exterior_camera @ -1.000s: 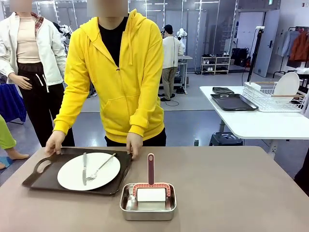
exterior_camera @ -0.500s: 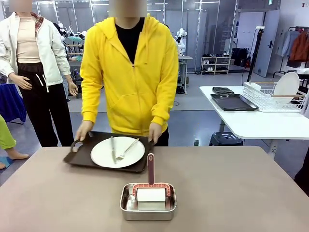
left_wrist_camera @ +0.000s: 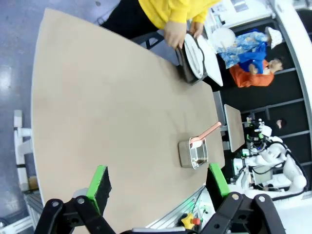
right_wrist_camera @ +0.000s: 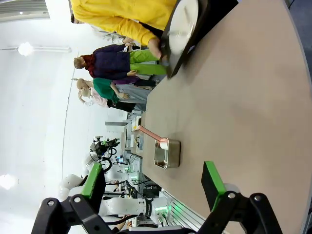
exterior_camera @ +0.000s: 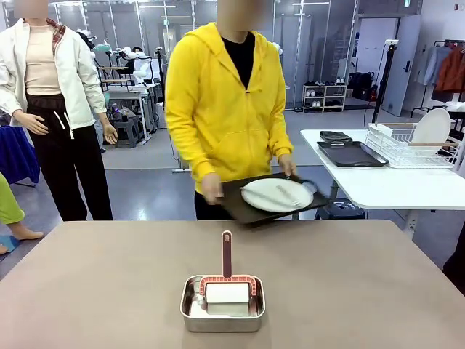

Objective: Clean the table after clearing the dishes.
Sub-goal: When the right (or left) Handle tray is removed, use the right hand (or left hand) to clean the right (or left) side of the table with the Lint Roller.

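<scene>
A person in a yellow hoodie holds a dark brown tray [exterior_camera: 247, 206] in both hands above the far edge of the taupe table [exterior_camera: 363, 283]. On the tray lies a white plate [exterior_camera: 277, 194] with cutlery. The left wrist view shows the same tray [left_wrist_camera: 185, 68] and plate [left_wrist_camera: 195, 56] off the table's far edge, and the right wrist view shows the plate [right_wrist_camera: 184, 20] tilted on its tray [right_wrist_camera: 195, 36]. My left gripper [left_wrist_camera: 158, 184] hangs open high above the table with nothing between its fingers. My right gripper [right_wrist_camera: 153, 185] is open too, over the table.
A small steel pan [exterior_camera: 222, 303] with a red-handled white scrubber [exterior_camera: 227, 287] sits at the table's near middle. A white side table [exterior_camera: 392, 182] at right carries a wire rack [exterior_camera: 414, 145] with a plate and another dark tray [exterior_camera: 352, 154].
The person has lifted the tray with the plate off the table and carried it to the right, turning toward the white side table. The steel pan has not moved.
</scene>
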{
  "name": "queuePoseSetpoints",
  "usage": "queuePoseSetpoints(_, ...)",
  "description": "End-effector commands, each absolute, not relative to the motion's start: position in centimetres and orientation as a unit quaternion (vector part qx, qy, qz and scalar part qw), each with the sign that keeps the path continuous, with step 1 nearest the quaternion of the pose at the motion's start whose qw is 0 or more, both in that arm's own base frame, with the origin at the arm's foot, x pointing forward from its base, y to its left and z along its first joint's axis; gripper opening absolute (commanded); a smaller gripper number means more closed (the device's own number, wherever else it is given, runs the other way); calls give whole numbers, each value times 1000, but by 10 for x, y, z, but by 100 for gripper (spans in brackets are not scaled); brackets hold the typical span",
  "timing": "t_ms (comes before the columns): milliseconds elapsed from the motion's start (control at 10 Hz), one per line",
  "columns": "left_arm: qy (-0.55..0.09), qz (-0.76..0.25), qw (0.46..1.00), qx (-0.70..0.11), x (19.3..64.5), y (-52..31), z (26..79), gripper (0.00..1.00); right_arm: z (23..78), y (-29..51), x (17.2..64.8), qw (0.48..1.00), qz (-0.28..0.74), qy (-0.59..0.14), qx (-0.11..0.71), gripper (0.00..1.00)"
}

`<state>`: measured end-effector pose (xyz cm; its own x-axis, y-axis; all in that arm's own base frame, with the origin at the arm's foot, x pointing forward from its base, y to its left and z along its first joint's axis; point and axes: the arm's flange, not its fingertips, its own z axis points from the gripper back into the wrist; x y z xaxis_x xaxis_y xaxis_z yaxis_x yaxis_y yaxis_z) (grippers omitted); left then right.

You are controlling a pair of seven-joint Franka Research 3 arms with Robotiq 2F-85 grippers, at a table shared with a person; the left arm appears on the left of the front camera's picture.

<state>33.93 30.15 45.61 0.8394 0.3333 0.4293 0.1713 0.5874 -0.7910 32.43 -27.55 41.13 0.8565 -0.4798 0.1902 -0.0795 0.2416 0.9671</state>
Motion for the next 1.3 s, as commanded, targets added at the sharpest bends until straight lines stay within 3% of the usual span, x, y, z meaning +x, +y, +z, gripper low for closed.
queuePoseSetpoints(0, -288, -19, 849, -442, 359, 301, 461, 100, 415, -274, 323, 753, -125, -237, 601, 100)
queuePoseSetpoints(400, -245, -104, 876, -401, 394, 250, 470, 100, 415, -274, 323, 753, -125, -237, 601, 100)
queuePoseSetpoints(500, -243, -123, 879, -391, 434, 99, 532, 100, 415, -274, 323, 753, -125, -237, 601, 100)
queuePoseSetpoints(600, -244, -103, 872, -412, 445, 64, 542, 100, 415, -274, 323, 753, -125, -237, 601, 100)
queuePoseSetpoints(1000, -202, -293, 884, -302, 482, -113, 587, 100, 415, -274, 323, 753, -125, -237, 601, 100)
queuePoseSetpoints(1200, -156, -390, 890, -176, 481, -192, 609, 100, 415, -274, 323, 753, -125, -237, 601, 100)
